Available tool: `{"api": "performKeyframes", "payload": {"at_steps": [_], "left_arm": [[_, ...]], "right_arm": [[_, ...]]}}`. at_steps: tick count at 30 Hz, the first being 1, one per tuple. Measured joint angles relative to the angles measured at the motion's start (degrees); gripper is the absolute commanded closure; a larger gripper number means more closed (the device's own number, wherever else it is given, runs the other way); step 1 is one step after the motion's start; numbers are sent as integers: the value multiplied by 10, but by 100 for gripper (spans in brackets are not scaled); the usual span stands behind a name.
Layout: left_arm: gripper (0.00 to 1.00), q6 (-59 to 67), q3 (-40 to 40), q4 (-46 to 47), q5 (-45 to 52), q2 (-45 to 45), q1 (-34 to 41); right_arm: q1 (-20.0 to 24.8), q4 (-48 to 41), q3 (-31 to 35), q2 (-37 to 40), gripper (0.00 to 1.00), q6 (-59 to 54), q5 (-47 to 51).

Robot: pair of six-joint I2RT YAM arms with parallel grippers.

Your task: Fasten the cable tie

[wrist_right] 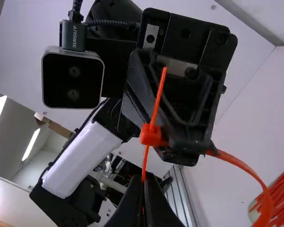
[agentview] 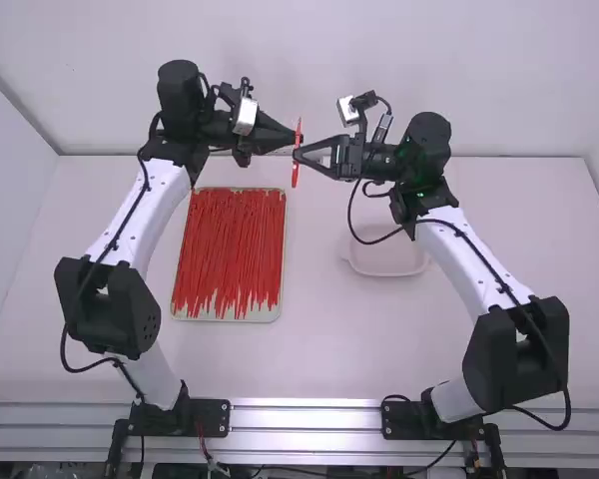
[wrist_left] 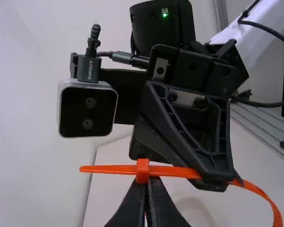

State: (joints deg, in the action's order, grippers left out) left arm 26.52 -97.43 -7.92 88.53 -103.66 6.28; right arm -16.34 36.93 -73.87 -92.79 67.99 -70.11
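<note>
Status: cable tie is up in the air between the two arms, well above the desk, at the far side past the middle

Left gripper: jaws closed, pinching the tie right at its head. Left wrist view has the head sitting on the closed tips, strap running out to both sides of it

Right gripper: jaws closed on the strap just beside the head. The two grippers point at each other, tips nearly touching

Right wrist view: strap runs through the head, one end sticking up across the face of the left gripper, the other going down into the right jaws. A further length curves off sideways from behind the left jaws. Can't tell how far the strap is pulled through

On the desk under the left arm: flat tray with a pile of spare red ties. White container sits under the right arm, well apart from the tray
</note>
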Motion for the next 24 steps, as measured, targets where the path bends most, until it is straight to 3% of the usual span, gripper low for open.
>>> {"api": "performKeyframes", "payload": {"at_steps": [24], "left_arm": [[98,49,0,55,-13,0,1]], "right_arm": [[1,-2,0,0,100,37,13]]}}
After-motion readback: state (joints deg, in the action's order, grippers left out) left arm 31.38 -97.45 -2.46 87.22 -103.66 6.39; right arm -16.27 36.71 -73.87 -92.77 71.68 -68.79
